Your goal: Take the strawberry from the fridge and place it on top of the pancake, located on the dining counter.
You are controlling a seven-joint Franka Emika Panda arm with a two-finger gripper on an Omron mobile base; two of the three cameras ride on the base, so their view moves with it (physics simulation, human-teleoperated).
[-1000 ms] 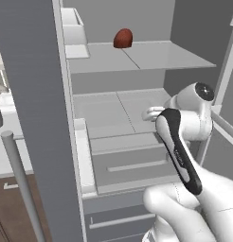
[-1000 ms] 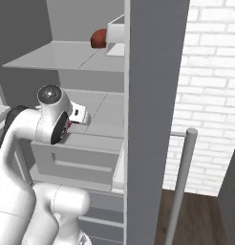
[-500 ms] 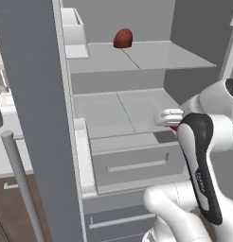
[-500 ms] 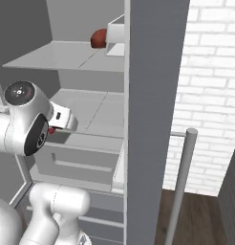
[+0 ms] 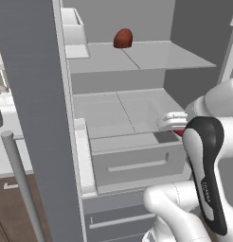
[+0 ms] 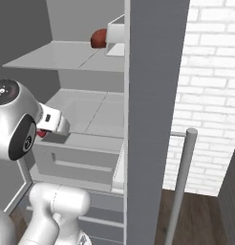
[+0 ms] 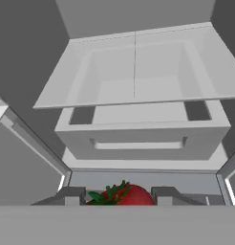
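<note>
The strawberry point(image 7: 125, 195) sat between the two dark fingertips of the gripper point(image 7: 118, 196), which was closed on it and held it in front of the open fridge point(image 5: 38, 108), outside and just before the pale drawer point(image 7: 143, 139). It was bright red with a green leafy cap turned toward the left of the hand view; its lower part was hidden behind the grey body of the hand. In the left base view a sliver of red point(image 5: 179, 133) showed at the gripper beside the drawer's right end. On the upper shelf point(image 5: 151, 54), well apart from the gripper, lay a larger dark red rounded lump point(image 5: 123, 38), with a white door bin point(image 5: 72, 28) near it. A silver door handle point(image 6: 181, 179) stood before a white brick wall point(image 6: 210, 95). No writing could be read on any item.
</note>
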